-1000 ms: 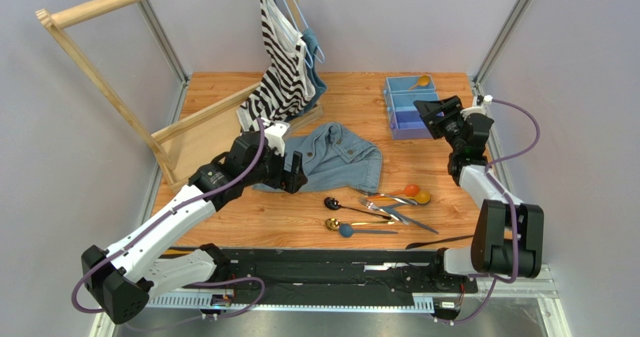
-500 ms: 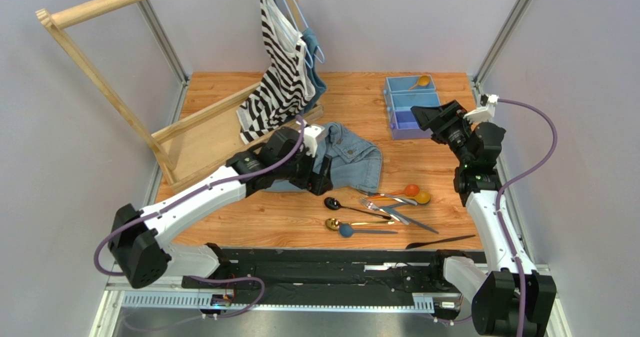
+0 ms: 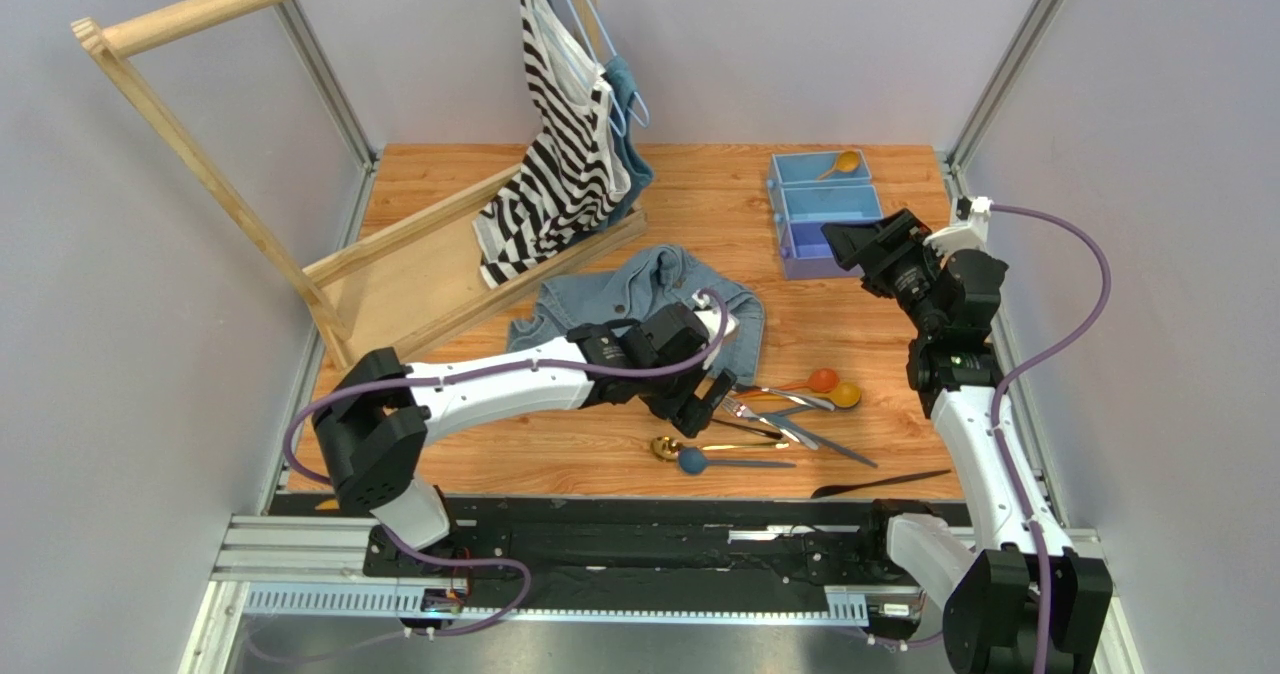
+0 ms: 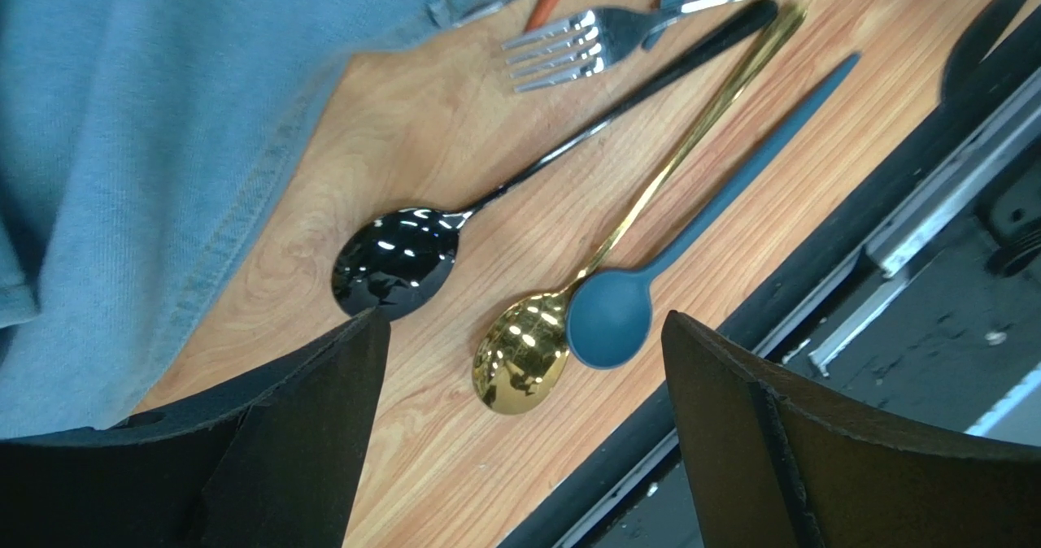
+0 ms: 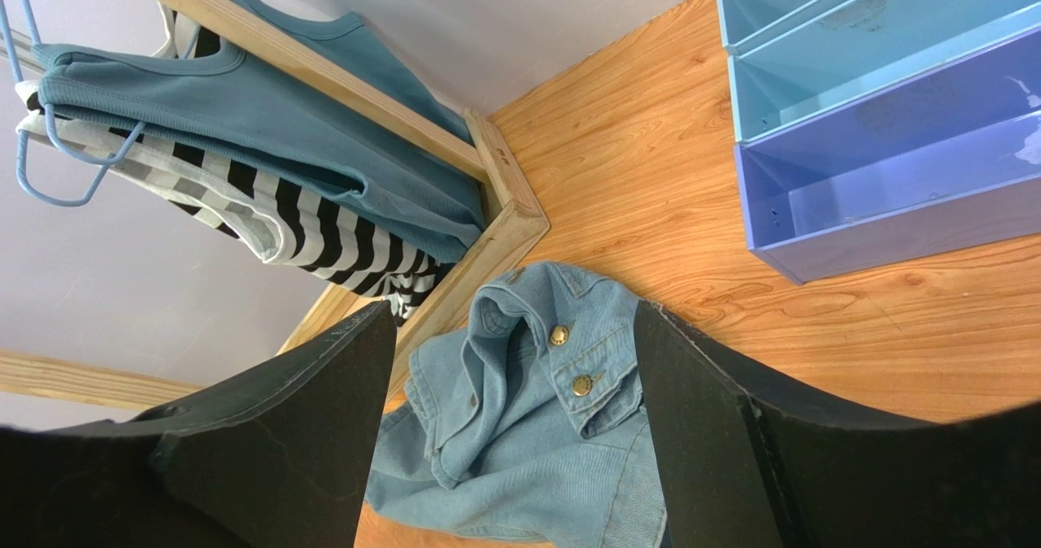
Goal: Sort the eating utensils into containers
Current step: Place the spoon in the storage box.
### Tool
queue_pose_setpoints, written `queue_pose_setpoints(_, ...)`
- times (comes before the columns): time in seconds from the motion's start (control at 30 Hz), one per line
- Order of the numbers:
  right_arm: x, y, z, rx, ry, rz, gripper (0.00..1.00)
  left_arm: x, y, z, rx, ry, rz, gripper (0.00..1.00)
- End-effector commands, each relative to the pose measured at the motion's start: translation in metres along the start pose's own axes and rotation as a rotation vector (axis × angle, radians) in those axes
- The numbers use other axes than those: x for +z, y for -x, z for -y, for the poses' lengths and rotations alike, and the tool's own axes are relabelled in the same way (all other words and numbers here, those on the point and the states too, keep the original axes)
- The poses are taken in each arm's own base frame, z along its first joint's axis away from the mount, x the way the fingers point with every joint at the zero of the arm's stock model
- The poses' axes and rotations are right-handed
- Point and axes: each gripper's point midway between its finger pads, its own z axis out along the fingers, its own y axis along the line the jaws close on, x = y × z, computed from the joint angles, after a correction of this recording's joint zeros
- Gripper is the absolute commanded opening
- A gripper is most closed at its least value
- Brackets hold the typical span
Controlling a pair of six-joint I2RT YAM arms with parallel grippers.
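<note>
Left claw [image 4: 519, 329] wide apart over black spoon [image 4: 394, 262] and gold spoon [image 4: 519, 355], fork [image 4: 574, 42] handle cut off above

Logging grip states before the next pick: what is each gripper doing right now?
Left gripper: open, holding nothing, above the gold metal spoon.
Right gripper: open, holding nothing.

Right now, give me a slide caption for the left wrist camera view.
Open left pincer above a black spoon, a gold spoon and a blue spoon, beside a denim garment.
</note>
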Motion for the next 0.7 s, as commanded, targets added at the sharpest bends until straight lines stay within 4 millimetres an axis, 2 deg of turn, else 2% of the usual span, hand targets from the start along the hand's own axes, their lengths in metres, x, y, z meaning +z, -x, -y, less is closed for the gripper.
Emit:
queue_pose_setpoints(0.0,-0.003,0.006,-0.003,-0.034,0.013,0.034,0.75,0.002,0.015,0.019,0.119,-0.012,0.04,0.9)
queue_pose_setpoints(0.1,-0.003,0.008,-0.004,-0.037,0.011,0.034,0.75,0.009,0.005,0.04,0.208,-0.062,0.01,0.88)
queue_pose_setpoints(0.2,-0.003,0.009,-0.004,-0.041,0.007,0.035,0.75,0.015,-0.006,0.05,0.267,-0.07,-0.033,0.86)
queue_pose_setpoints(0.23,-0.003,0.008,-0.003,-0.037,0.003,0.031,0.75,0.016,-0.008,0.052,0.274,-0.068,-0.038,0.84)
queue_pose_setpoints(0.27,-0.002,0.008,-0.001,-0.037,-0.003,0.031,0.76,0.02,-0.011,0.053,0.279,-0.07,-0.051,0.76)
queue_pose_setpoints(0.33,-0.001,0.008,-0.001,-0.035,-0.006,0.028,0.76,0.022,-0.015,0.06,0.294,-0.082,-0.062,0.71)
queue_pose_setpoints(0.53,0.0,0.004,0.0,-0.026,-0.003,0.019,0.76,0.033,-0.026,0.08,0.355,-0.083,-0.112,0.7)
queue_pose_setpoints(0.67,0.0,0.004,-0.001,-0.023,0.005,0.012,0.76,0.045,-0.033,0.081,0.393,-0.053,-0.151,0.7)
